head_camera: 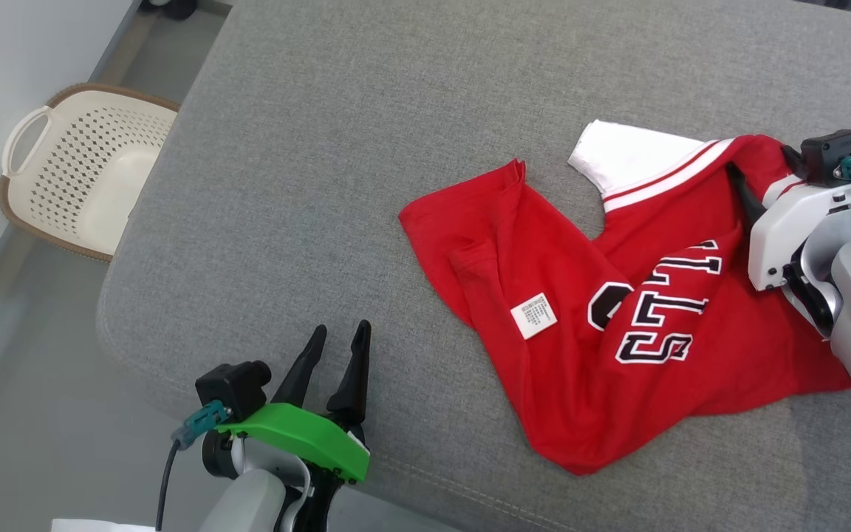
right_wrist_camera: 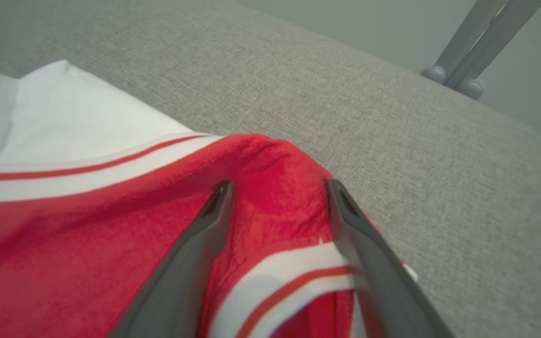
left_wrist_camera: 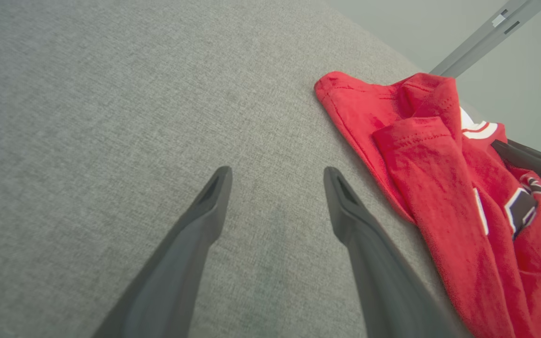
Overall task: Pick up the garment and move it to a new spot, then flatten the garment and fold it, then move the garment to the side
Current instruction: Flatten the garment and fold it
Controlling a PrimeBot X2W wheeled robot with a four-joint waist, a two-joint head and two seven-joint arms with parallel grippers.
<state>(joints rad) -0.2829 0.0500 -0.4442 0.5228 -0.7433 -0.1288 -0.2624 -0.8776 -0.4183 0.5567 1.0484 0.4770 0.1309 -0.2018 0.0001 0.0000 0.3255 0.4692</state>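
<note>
The red shirt (head_camera: 544, 295) is laid crumpled near the grey cushion's (head_camera: 322, 148) right edge, its striped end overhung by the released right gripper (right_wrist_camera: 277, 185), while the left gripper (head_camera: 340, 330) is seen released at the front edge.

A grey, fabric-covered surface (head_camera: 366, 133) with a rounded near-left corner and a stitched seam along its near edge carries a red garment (head_camera: 558, 369). The garment lies crumpled on the right half, its lowest fold close to the near edge. Its white sleeve (head_camera: 621, 157), trimmed in stripes, points toward the far edge. Black, white-outlined letters (head_camera: 665, 310) and a white label (head_camera: 534, 315) face up.
</note>
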